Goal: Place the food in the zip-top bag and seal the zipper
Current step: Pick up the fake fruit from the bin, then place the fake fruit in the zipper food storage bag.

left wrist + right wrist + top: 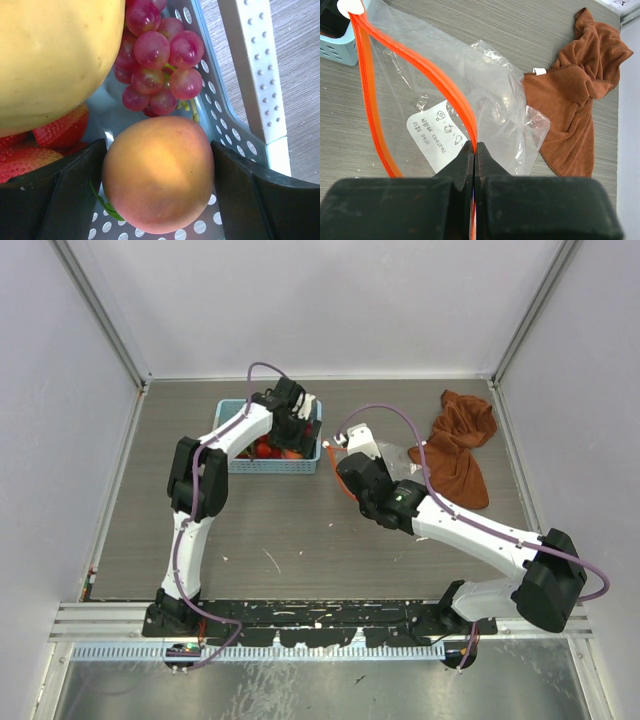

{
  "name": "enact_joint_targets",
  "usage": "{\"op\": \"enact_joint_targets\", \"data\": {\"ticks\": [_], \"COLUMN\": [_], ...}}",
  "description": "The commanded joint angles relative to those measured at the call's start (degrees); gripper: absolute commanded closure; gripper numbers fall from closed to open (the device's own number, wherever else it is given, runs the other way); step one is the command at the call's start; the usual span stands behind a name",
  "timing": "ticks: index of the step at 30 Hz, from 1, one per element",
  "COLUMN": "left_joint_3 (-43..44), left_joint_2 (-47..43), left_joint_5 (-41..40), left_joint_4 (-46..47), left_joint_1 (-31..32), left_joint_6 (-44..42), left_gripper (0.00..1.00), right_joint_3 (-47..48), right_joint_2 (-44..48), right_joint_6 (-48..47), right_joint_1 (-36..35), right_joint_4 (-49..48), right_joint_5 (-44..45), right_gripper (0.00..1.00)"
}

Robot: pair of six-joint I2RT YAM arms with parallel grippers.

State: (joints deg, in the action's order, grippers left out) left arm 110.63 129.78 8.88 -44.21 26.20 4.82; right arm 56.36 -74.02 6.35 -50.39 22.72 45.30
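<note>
The yellow-orange peach [157, 175] lies low in the light-blue basket [220, 100], which stands toward the far edge of the bench, left of centre. It is flanked by the two fingers of the left gripper [157, 200]. The jaws are spread to the fruit's width and are still closing on both flanks, so the peach is judged to be not yet gripped. Pinkish-red grapes [160, 65] lie just beyond it, with strawberries [60, 130] and a large yellow piece [50, 55] to one side.

The zip-top bag [485, 100] hangs from the raised right gripper just right of the basket, its white label [437, 135] showing through the plastic. The zipper [435, 75] is parted into two strips. One strip is pinched between the closed jaws of the right gripper [474, 155], so the mouth gapes toward the basket. A rust-brown cloth [575, 110] lies beyond the bag, near the far right corner.

The step in hand is judged to be the first transfer of fruit. The peach should be raised straight up until the basket rim and grapes are cleared, since a smooth round body may roll out of a slack grip. The pinched lip should be held high and steady, and the fruit released only once it is well inside the mouth.
</note>
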Motion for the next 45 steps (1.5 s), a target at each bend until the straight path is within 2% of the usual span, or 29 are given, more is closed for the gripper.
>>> {"op": "enact_joint_targets", "data": {"ticks": [1, 6, 11, 19, 31, 37, 45], "left_joint_3": [2.47, 0.51, -0.14, -8.66, -35.94, -46.09, -53.33], "left_joint_2": [-2.19, -6.18, -8.88, -18.68, -41.13, -48.96, -54.05], "left_joint_5": [-0.85, -0.86, -1.24, -2.21, 2.64, 1.99, -3.34], "left_joint_4": [-2.81, -2.03, -1.95, 5.67, 27.66, 37.28, 46.87], "left_joint_1": [-0.6, -0.6, -0.61, -0.57, -0.16, 4.06, 10.05], "left_joint_6": [0.67, 1.28, 2.58, 7.63, 26.52, 33.3, 39.91], "left_gripper": [0.22, 0.42, 0.53, 0.61, 0.67, 0.67, 0.68], "right_joint_3": [2.55, 2.85, 3.01, 3.47, 3.87, 4.21, 4.46], "right_joint_2": [0.86, 1.22, 1.83, 2.09, 1.77, 1.68, 2.78], "right_joint_6": [0.72, 0.75, 0.84, 0.83, 2.77, 4.25, 6.04], "right_joint_1": [0.12, 0.12, 0.12, 0.11, -0.03, -0.22, -0.5], "right_joint_4": [-1.72, -1.87, -2.15, -2.56, -3.52, -3.65, -2.85], "right_joint_5": [0.56, 0.67, 0.58, 0.42, -0.64, -2.41, -4.87], "right_gripper": [1.0, 1.0, 1.0, 1.0, 1.0, 1.0, 1.0]}}
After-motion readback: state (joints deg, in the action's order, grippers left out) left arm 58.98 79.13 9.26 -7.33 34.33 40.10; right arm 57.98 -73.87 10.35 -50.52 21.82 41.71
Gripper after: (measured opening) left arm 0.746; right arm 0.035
